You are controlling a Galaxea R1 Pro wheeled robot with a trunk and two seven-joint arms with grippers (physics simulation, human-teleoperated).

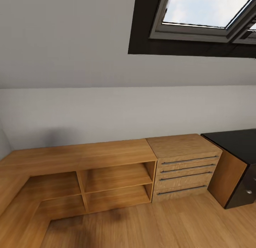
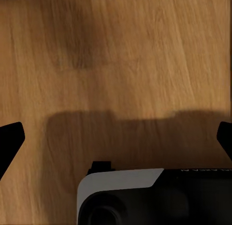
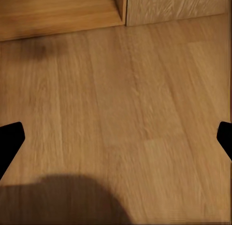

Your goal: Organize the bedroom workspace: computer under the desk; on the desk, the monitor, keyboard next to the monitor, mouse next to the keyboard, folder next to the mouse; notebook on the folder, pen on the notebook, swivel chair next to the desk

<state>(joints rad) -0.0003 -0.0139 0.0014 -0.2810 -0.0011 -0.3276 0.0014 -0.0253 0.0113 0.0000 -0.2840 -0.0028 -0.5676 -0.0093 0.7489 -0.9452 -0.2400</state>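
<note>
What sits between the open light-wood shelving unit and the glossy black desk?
In the head view, a light-wood four-drawer chest stands between the open light-wood shelving unit and the glossy black desk, flush against the shelving.

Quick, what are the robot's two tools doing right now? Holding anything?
Left tool: open, holding nothing, above the wood floor.
Right tool: open, holding nothing, also over floor.

Light-wood shelving unit [image 1: 89, 177] beside drawer chest [image 1: 183, 166], under skylight [image 1: 202, 13].
</note>
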